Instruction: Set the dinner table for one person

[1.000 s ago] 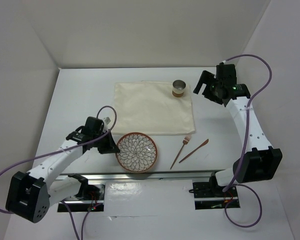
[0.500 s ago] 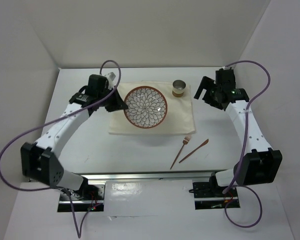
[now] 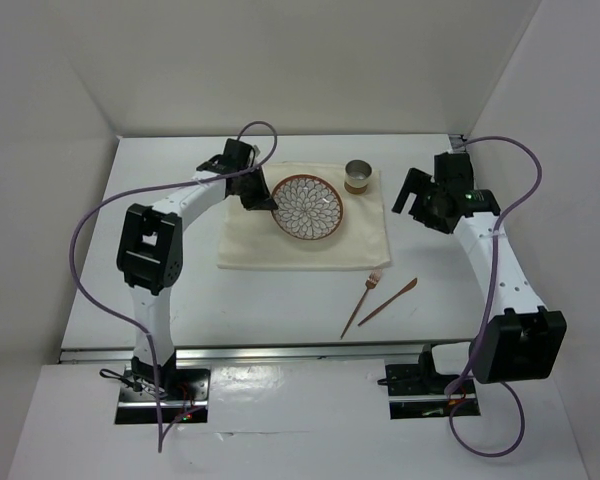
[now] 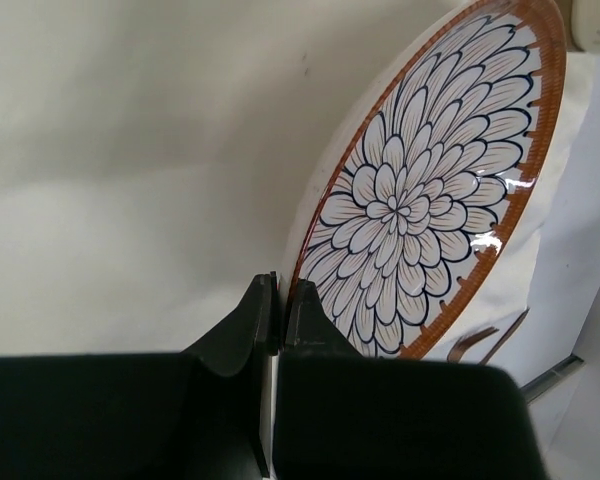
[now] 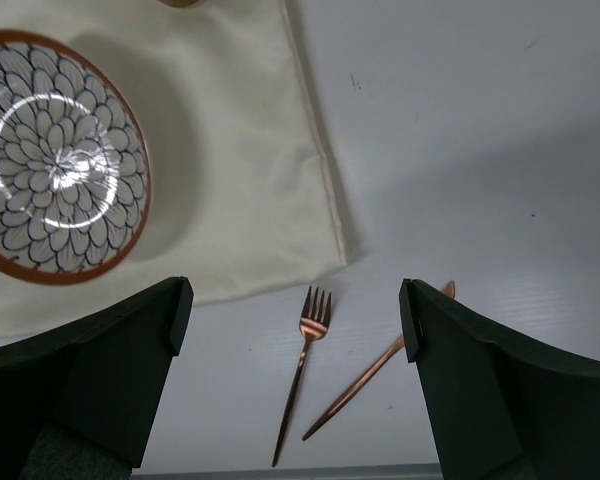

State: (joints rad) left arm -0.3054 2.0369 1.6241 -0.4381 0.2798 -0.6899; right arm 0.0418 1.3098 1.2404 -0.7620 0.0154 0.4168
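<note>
Plate (image 3: pixel 308 207) farther right over mat (image 3: pixel 280 245)

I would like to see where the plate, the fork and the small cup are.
plate (image 3: pixel 308 207), top view, centre of the flower pattern.
fork (image 3: pixel 359 305), top view, middle of the handle.
small cup (image 3: pixel 358 171), top view, its open top.

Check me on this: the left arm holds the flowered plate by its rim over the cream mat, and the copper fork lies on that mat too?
Not quite: the copper fork lies on the bare white table, just off the cream mat's near right corner, as the top external view shows. The left gripper does pinch the flowered plate's rim over the mat.
</note>
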